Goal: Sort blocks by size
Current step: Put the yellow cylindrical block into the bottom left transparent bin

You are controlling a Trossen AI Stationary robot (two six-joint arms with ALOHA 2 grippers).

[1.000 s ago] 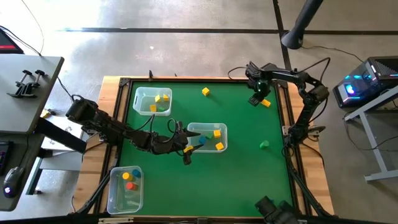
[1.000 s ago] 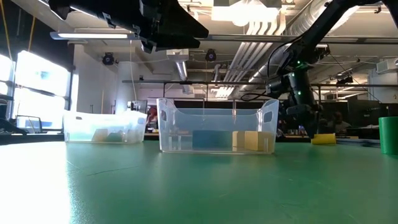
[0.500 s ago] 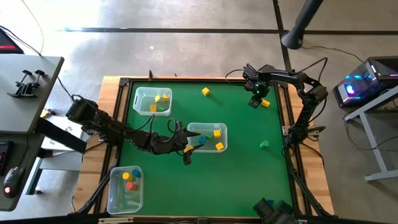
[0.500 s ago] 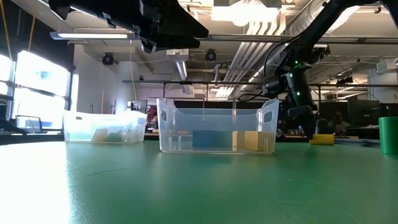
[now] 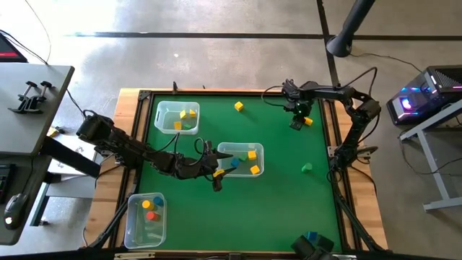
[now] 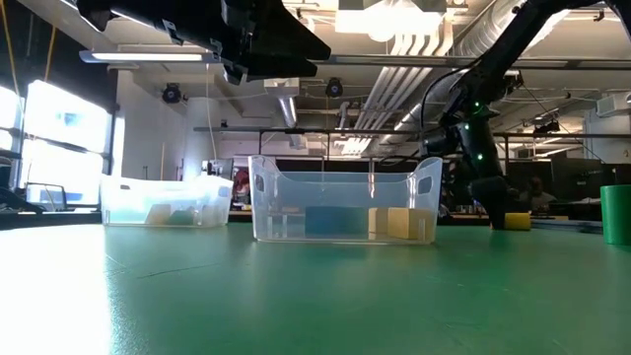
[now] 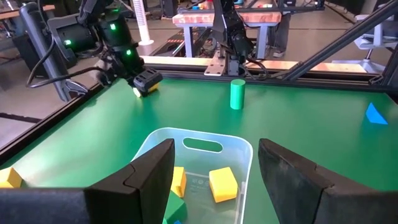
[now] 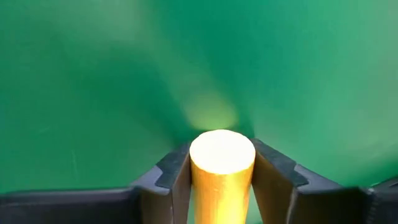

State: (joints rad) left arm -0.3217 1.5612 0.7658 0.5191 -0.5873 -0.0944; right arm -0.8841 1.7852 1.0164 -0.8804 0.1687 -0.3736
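— Yellow is what I have at the right end effector (image 8: 222, 180) now: a yellow cylinder (image 8: 222, 167) sits between its two fingers (image 8: 176, 176), and from the wrist camera they look pressed against its sides.

— Is that new?

— Yes. A second ago, seen from above, that end effector stood beside the yellow piece at the far right of the green tabletop (image 5: 289, 195); now it has shifted over it, near the right edge. The low view shows the same, the arm now leaning closer to the yellow block.

— Is it lifted?

— I judge not yet. In the low view the yellow piece still seems to rest on the surface. So the grasp looks made, the carry not begun.

— And the left side?

— The left end effector (image 7: 214, 163) hasn't moved; it hovers, fingers spread, at the middle bin (image 7: 247, 149), which holds yellow blocks (image 7: 222, 184) and a green one. It holds nothing.

— What remains loose?

— From above, one yellow block (image 5: 238, 106) near the far edge and a green block (image 5: 306, 167) toward the right. The far bin (image 5: 163, 110) and the near bin (image 5: 133, 224) already hold several. I'd say sorting is past halfway, and this grasp starts the next transfer.
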